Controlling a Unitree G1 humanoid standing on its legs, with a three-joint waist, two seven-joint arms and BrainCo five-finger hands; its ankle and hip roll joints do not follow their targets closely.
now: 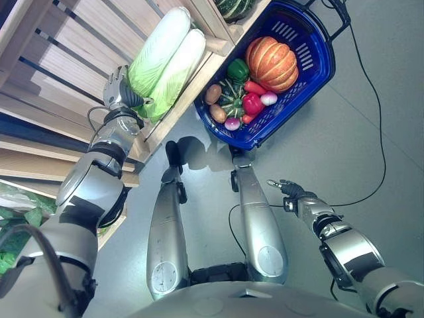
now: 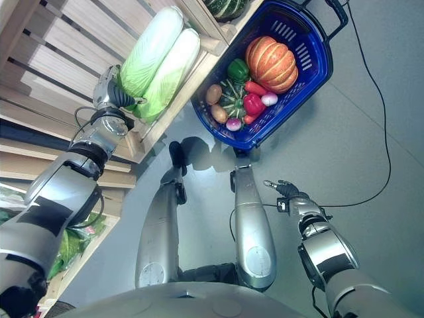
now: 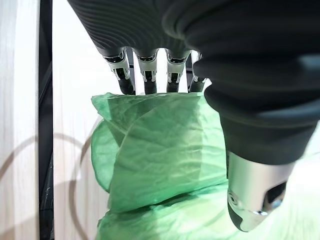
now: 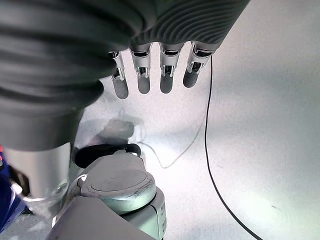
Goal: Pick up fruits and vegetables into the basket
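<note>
Bright, even light from overhead. Glare whitens the floor (image 4: 260,100) toward one o'clock. The wrist cover (image 3: 240,65) at twelve o'clock is blurred.

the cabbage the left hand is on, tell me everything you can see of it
The napa cabbage is a long head, white along its ribbed body and turning pale green at the crinkled leafy end. It lies on its side on the slatted wooden shelf, pressed against a second cabbage of the same kind. Its leafy end points toward the robot, its white end away from it. The left hand is at the leafy end, fingers reaching over the green leaves; they are open, not gripping.
</note>
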